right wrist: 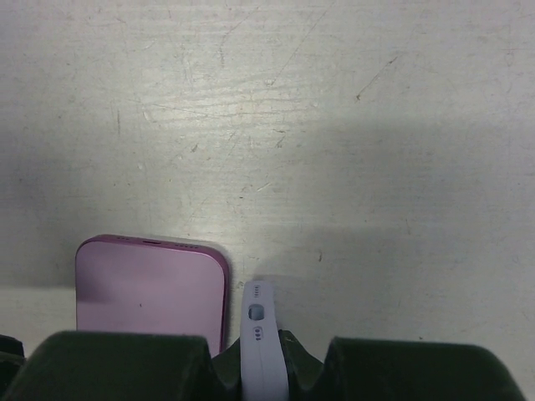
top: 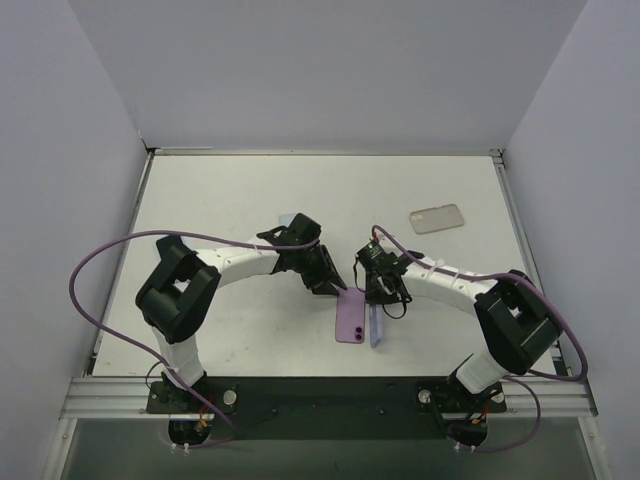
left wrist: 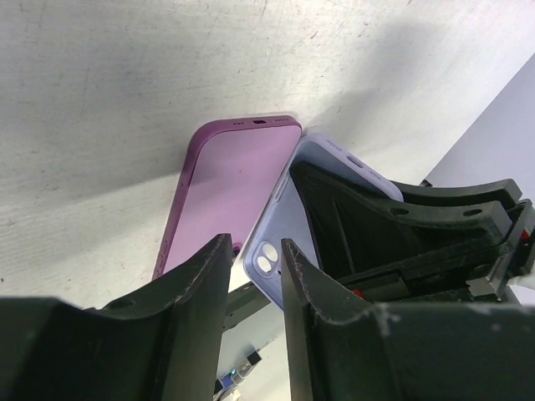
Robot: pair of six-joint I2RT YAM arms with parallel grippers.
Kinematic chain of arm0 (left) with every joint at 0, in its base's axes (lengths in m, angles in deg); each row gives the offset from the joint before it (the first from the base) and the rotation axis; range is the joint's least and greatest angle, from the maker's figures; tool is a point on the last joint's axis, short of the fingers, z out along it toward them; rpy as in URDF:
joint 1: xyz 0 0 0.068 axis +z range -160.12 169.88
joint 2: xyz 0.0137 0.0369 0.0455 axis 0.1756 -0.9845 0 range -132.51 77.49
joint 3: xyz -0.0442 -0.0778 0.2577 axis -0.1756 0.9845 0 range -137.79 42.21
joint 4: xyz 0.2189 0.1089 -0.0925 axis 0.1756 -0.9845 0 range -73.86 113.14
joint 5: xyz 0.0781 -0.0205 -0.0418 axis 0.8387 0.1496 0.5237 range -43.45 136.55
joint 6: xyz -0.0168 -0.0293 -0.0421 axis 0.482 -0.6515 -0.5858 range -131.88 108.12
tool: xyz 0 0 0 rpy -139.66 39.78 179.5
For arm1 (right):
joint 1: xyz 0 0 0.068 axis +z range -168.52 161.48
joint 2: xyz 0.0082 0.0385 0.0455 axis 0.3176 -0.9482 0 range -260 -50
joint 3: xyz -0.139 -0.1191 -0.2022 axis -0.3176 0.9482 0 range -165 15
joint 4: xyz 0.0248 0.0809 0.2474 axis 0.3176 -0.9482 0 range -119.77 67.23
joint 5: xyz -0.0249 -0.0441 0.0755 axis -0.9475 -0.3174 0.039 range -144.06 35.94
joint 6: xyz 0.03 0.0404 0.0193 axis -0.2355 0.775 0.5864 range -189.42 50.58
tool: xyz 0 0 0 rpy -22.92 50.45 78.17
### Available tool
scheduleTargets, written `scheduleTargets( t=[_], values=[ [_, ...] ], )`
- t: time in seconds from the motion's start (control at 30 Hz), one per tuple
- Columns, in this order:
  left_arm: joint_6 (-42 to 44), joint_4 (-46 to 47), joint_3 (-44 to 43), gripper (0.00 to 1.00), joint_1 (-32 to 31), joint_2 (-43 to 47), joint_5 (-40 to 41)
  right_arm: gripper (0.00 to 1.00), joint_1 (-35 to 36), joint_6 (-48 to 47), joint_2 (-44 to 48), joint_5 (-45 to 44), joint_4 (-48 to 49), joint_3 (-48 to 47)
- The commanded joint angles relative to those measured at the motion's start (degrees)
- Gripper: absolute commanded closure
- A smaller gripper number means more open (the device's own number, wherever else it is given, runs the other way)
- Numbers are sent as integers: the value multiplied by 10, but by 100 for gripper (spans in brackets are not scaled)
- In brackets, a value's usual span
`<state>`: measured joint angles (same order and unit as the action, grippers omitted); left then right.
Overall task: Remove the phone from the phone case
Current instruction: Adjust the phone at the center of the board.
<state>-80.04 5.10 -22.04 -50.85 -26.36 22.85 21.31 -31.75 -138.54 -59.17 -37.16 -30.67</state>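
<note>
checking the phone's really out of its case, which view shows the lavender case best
Left wrist: it shows the back and twin camera holes of the lavender case, tilted beside the purple phone. Top external gives only a thin edge-on strip; right wrist just its end edge, gripped in the right pincer.

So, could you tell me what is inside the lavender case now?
No phone shows in the lavender case, which stands on edge in the right gripper; the purple phone lies flat beside it. The case's near end is clear of that gripper.
</note>
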Motion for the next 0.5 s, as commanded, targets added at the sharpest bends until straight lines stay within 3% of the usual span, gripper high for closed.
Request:
scheduleTargets(
  t=[0.0,0.1,0.3,0.47],
  values=[
    [7,15,-14,60,-1,-2,-6,100,-1,7,-13,14,-33,-8],
    [39,-2,-19,60,-2,7,11,100,-20,1,-2,47,-17,0],
    [112,-13,-9,59,-17,26,16,100,-98,-11,33,205,78,37],
    [114,-18,18,59,-14,66,32,100,-99,10,4,218,94,30]
  ],
)
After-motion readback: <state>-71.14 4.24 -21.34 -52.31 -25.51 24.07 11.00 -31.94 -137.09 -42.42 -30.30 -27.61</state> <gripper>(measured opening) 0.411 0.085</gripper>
